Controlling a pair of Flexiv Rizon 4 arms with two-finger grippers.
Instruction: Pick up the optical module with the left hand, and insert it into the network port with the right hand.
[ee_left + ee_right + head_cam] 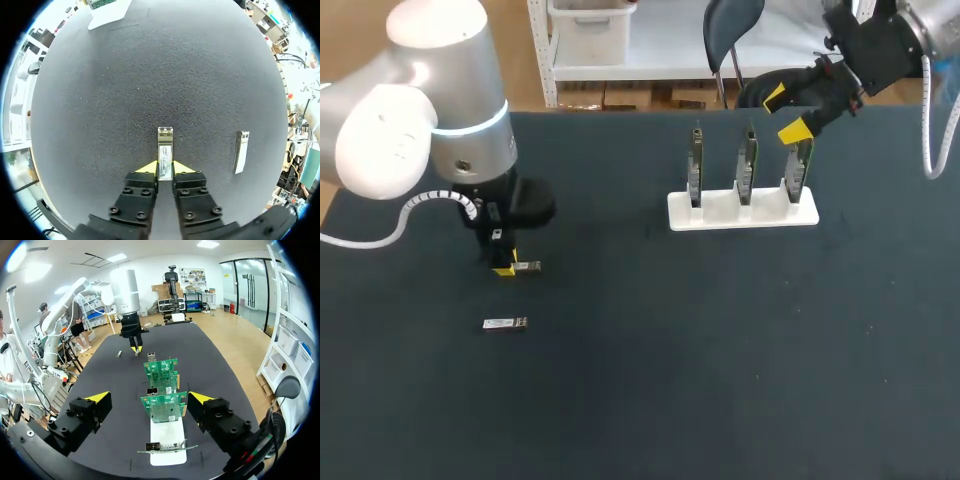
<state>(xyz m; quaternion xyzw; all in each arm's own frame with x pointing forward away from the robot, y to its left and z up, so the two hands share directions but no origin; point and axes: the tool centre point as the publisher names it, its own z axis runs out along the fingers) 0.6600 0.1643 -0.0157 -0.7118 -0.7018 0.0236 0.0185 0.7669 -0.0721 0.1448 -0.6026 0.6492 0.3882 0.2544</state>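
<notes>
Between my left gripper's (165, 171) tips, the slim silver optical module (165, 144) is clamped by one end; it could twist.

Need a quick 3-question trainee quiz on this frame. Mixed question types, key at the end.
1. True or false: the left gripper is shut on an optical module.
2. How many circuit boards stand upright in the white holder? A) two B) three C) four
3. Fill in: the fingers of the right gripper, up by the boards, are ____ and hold nothing.

Key: 1 true; 2 B; 3 open.
</notes>
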